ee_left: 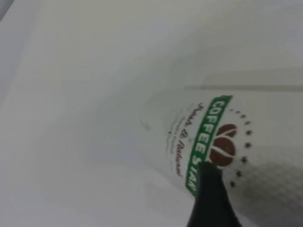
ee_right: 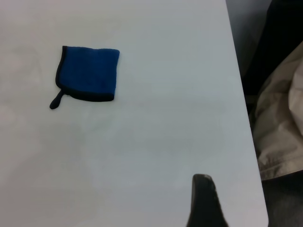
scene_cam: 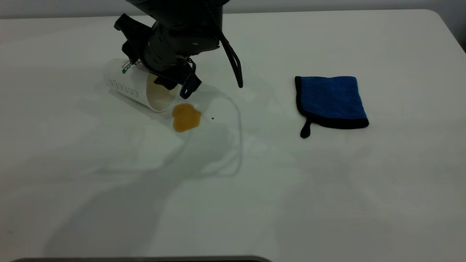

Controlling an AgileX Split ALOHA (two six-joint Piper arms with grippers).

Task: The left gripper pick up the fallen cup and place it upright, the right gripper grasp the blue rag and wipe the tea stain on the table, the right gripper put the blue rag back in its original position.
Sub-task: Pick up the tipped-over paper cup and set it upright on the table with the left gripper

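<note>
1. One cup [scene_cam: 133, 85] lies on its side on the bench [scene_cam: 327, 182], mouth toward the tea stain [scene_cam: 186, 116] touching its rim.
2. Left tool [scene_cam: 171, 78] straddles the cup's rim, presumably to right it; its jaws are open.
3. Blue rag [scene_cam: 330, 100] lies well apart from the cup, untouched.

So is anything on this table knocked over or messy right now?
Yes. A white paper cup lies on its side on the table, its mouth facing a small amber puddle just beyond the rim. The left gripper is down at the cup's mouth. The blue rag lies flat off to the side, untouched.
</note>
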